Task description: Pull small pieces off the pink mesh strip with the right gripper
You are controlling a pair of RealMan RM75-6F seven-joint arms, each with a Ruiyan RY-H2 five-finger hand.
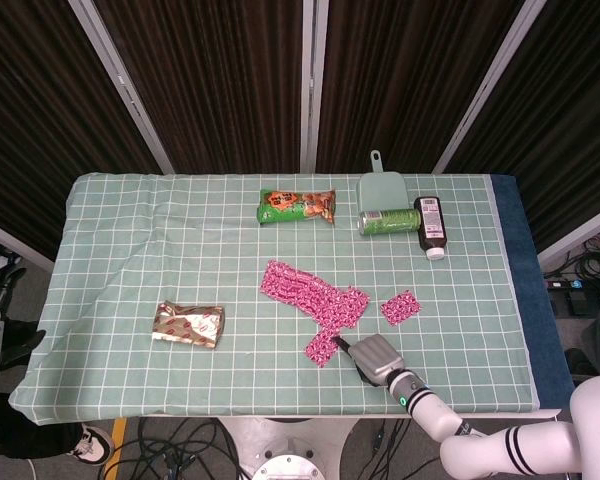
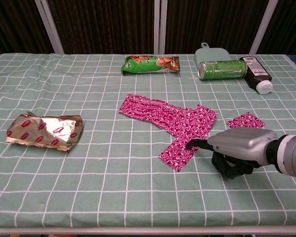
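One piece already lies apart; your right hand presses a fingertip on a second square low on the tabletop, dragging it clear of the pink mesh strip.

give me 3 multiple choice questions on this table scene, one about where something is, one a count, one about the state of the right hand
1. Where does the green can lie?
A. beside the dark bottle
B. on the gold wrapper
C. on the pink mesh strip

2. How many small pink pieces lie fully apart from the strip?
A. none
B. one
C. four

3. What is the right hand doing?
A. lifted high above the table
B. holding the can
C. low at the table, dark tip on the strip's near flap

Answers:
1 A, can and bottle lie together at the far right.
2 B, only the separate piece shows.
3 C, its tip meets the flap.
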